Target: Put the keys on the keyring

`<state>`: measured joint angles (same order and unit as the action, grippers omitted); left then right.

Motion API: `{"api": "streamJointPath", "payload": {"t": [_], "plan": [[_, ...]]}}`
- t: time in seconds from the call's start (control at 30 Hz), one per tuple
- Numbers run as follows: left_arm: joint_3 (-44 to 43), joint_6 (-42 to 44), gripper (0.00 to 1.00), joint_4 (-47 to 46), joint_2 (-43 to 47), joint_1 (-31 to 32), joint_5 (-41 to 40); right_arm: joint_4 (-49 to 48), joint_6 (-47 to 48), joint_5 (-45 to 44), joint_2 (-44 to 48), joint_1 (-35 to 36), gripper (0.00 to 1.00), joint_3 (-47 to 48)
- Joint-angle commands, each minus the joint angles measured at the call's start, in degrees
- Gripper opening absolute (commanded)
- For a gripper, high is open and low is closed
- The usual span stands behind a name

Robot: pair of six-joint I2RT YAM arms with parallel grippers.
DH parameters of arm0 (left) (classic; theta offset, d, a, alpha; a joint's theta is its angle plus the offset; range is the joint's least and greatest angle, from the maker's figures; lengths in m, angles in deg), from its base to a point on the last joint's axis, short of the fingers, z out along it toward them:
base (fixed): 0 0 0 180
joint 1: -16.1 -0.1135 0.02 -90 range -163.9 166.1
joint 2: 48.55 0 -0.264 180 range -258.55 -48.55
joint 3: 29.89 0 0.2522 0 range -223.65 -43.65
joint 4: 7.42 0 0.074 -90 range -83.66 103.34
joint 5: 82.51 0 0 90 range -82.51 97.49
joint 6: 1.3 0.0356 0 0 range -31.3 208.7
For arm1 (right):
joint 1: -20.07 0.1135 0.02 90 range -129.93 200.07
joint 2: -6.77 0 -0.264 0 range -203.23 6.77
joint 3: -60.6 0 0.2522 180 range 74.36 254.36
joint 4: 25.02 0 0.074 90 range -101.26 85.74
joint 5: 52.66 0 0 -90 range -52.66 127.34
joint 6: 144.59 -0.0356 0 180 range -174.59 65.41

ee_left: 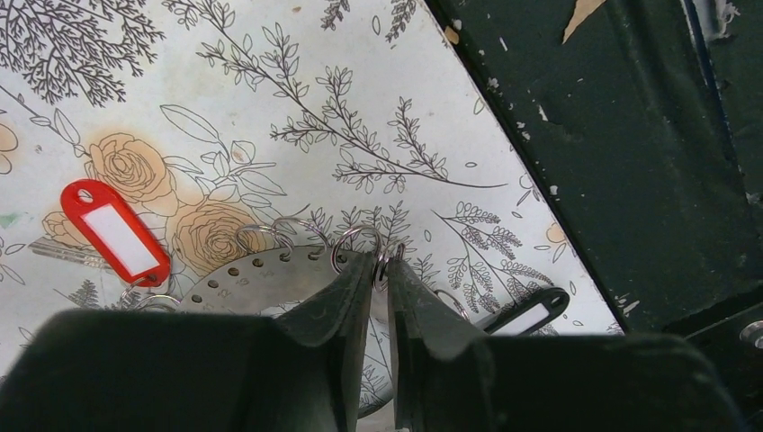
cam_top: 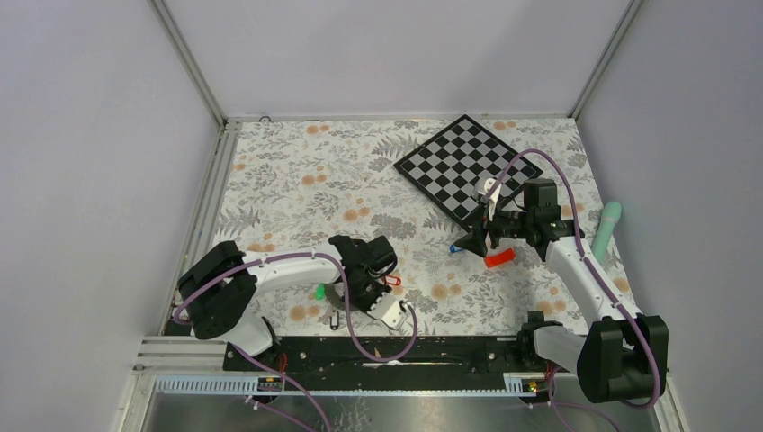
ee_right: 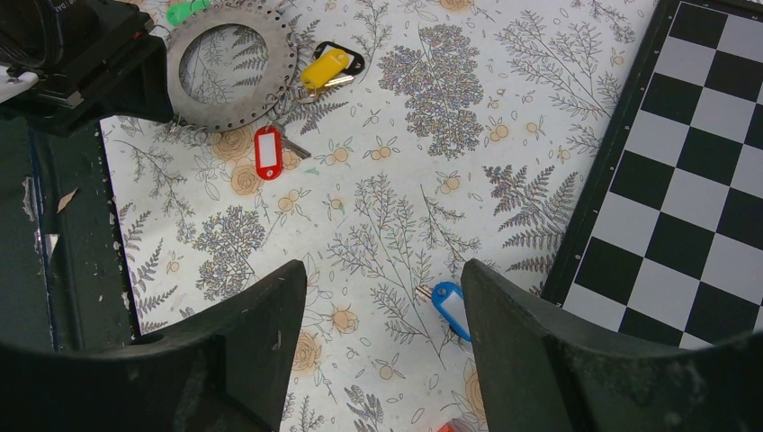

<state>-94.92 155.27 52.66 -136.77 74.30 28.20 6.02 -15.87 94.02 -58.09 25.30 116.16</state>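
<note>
The left tool [ee_left: 381, 261] is sitting at the rim of the dark grey perforated flat keyring [ee_left: 261, 279], which is lying near the desk's front edge. Its jaws are showing only a slit at a small wire loop, and I cannot tell whether they are pinching it. The right tool [ee_right: 382, 274], spread and empty, is hovering over the blue-tagged metal key [ee_right: 447, 309], which is probably calling for a pinch and a carry across. The floral-papered desk [cam_top: 297, 180] is sitting between pale walls.
</note>
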Motion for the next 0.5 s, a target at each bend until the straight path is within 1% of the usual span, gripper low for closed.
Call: {"api": "streamJointPath", "payload": {"t": [0.0, 0.17, 0.47], "plan": [[-0.2, 1.1, 0.20, 0.4, 1.1, 0.3, 0.5, -1.2, -0.1, 1.8, 0.1, -0.4, 0.71, -0.1], [-0.4, 1.4, 0.23, 1.0, 0.3, 0.3, 0.1, -1.2, -0.1, 1.8, 0.1, -0.5, 0.71, -0.1], [-0.1, 1.4, 0.22, 1.8, -0.1, 0.3, -0.4, -1.3, -0.1, 2.0, 0.0, -0.6, 0.71, -0.2]]}}
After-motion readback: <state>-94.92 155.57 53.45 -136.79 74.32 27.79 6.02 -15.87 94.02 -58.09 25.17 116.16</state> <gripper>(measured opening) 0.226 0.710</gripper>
